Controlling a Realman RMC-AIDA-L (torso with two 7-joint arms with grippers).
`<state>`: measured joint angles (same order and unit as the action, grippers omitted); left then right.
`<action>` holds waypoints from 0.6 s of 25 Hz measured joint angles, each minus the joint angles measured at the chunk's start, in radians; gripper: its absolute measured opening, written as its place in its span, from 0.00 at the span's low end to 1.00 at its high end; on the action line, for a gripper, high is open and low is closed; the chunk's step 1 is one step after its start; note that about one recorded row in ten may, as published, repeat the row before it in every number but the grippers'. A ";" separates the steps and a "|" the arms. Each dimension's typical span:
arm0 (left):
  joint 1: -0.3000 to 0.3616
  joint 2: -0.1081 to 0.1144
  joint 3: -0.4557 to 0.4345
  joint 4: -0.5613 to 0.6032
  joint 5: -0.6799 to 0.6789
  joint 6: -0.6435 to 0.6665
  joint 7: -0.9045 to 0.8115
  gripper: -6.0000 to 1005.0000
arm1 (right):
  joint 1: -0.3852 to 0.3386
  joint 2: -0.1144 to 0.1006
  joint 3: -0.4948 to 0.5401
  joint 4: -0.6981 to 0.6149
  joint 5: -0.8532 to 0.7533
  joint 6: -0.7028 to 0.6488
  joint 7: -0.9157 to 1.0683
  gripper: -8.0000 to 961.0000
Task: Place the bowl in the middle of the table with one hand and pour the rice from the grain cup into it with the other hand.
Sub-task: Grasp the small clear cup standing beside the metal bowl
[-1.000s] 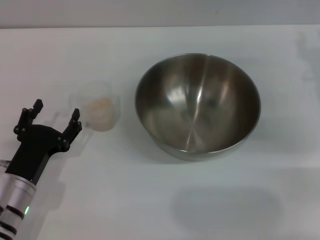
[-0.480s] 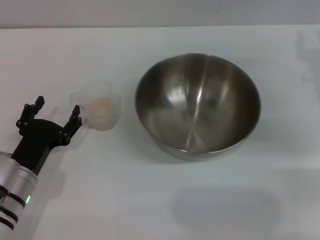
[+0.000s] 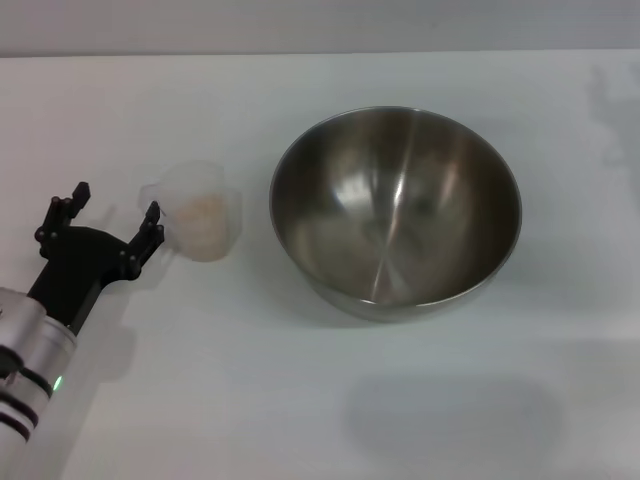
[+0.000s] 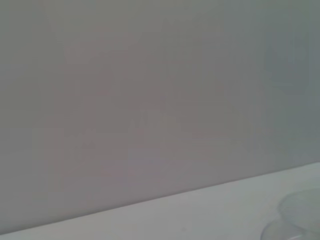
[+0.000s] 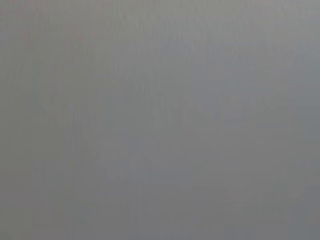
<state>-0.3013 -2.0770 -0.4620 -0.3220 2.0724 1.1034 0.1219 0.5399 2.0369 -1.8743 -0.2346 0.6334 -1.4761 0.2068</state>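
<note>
- Two main things sit on the white table (image 3: 320, 420) in the head view; the big shiny bowl (image 3: 396, 210) is near the middle of the frame, a bit to the right, and it has nothing inside; the small clear grain cup (image 3: 200, 215) stands upright in the left half of the frame, just beside the bowl but not touching it; pale rice (image 3: 200, 210) fills the bottom of the cup; the left gripper (image 3: 108, 215) is at the left edge of the frame, with its black fingers spread wide apart and nothing held between them; one fingertip (image 3: 152, 212) is just beside the cup's left side, and I cannot tell if it touches; the right gripper is not seen in this view.
- One small piece of the grain cup (image 4: 295, 220) shows in the left wrist view, in the bottom right corner of the frame; it rests on the table (image 4: 200, 215); a plain grey wall fills the rest.
- Nothing but flat grey shows in the right wrist view.
</note>
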 joint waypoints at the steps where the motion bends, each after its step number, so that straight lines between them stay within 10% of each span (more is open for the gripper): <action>1: -0.005 0.000 0.000 0.000 0.000 -0.007 0.001 0.86 | 0.000 0.000 0.000 0.000 0.000 0.000 0.000 0.54; 15: -0.040 -0.002 -0.050 0.004 0.000 -0.059 -0.004 0.86 | 0.001 0.002 -0.003 0.000 0.000 0.004 0.000 0.54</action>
<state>-0.3415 -2.0786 -0.5124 -0.3175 2.0724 1.0446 0.1178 0.5411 2.0391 -1.8778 -0.2347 0.6334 -1.4717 0.2063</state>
